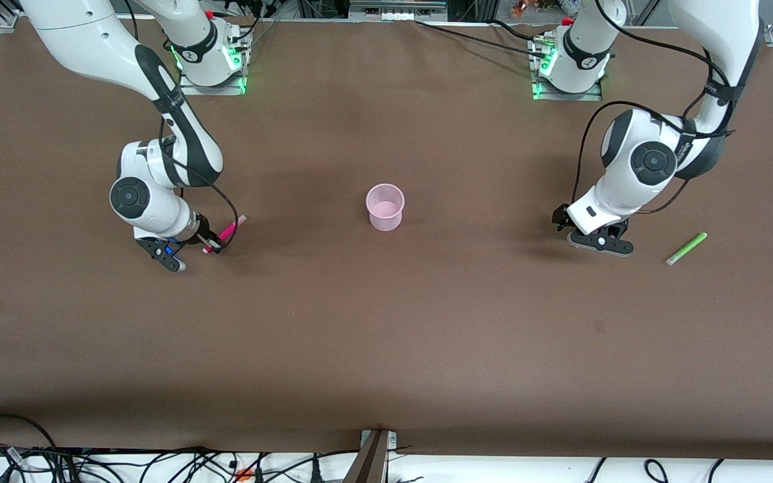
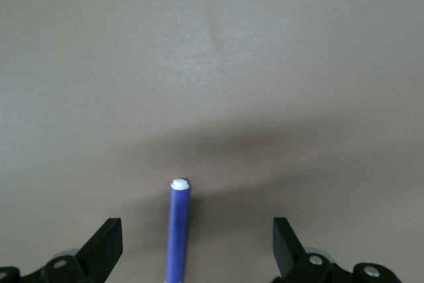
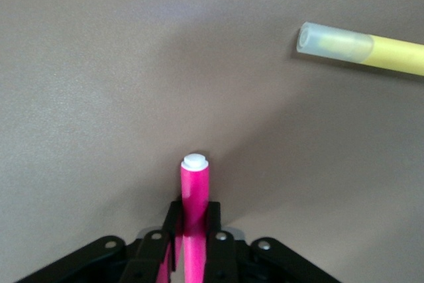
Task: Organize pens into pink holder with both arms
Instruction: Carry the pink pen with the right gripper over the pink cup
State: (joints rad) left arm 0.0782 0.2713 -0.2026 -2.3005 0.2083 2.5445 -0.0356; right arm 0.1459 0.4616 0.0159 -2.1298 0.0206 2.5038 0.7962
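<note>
Right gripper [image 3: 193, 246] fingers pinching magenta pen [image 3: 195, 193] low on worktop [image 1: 386, 335], near right arm's end. Left gripper [image 2: 197, 246] fingers spread over purple pen [image 2: 179, 226]. Pink holder [image 1: 385, 207] mid-worktop. Pens likely light, stiff, slick; grip mid-barrel.

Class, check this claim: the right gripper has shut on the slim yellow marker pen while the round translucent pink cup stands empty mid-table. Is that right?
One detail is wrong. The right gripper has shut on the slim magenta-pink marker pen, not the yellow marker pen, which lies loose on the brown table, as the right wrist view shows. The round translucent pink cup does stand empty.
</note>
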